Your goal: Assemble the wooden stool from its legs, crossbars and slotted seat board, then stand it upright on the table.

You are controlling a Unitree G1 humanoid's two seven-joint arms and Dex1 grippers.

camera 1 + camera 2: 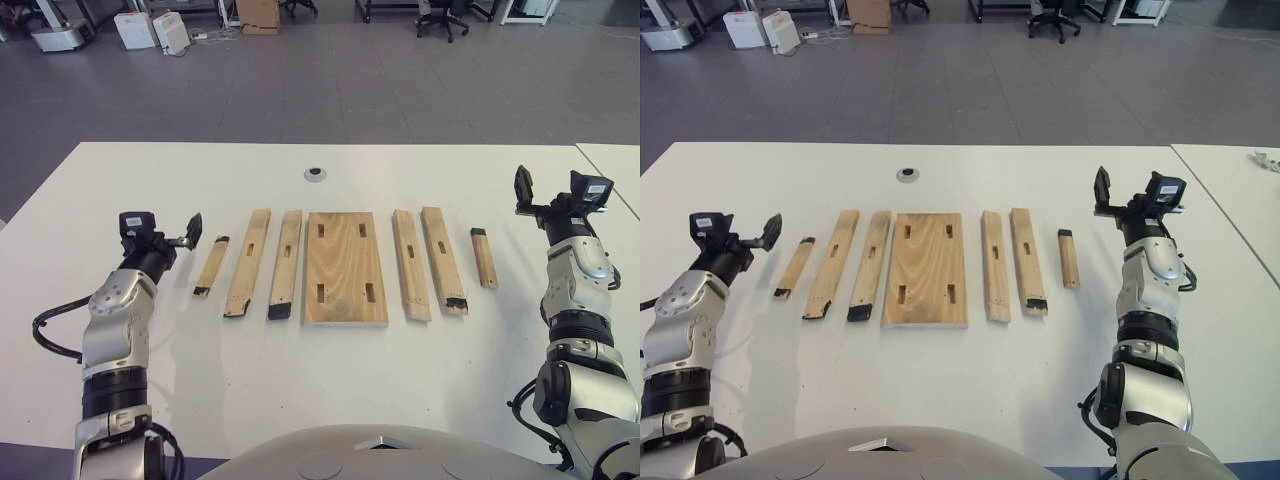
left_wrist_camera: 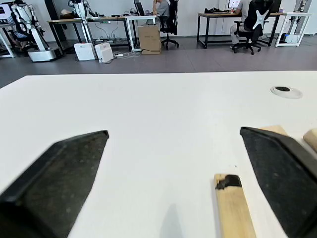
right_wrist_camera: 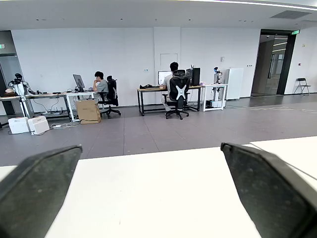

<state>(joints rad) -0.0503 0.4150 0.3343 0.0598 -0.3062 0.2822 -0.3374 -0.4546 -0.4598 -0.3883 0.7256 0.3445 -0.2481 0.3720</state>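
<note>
Left claw [image 1: 165,235] spread open, empty, just beside left crossbar [image 1: 211,266]. Right claw [image 1: 556,200] likewise open, empty, near right crossbar [image 1: 484,257]. Seat board [image 1: 345,268] flat mid-desk [image 1: 200,380], legs [image 1: 248,262] alongside. No joints made yet; all assembly left.

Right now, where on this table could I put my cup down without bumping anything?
Bare table runs along the near side, before the row of parts, and along the far side around the grommet. The middle is crowded: six strips flank the seat board with slim gaps.
</note>
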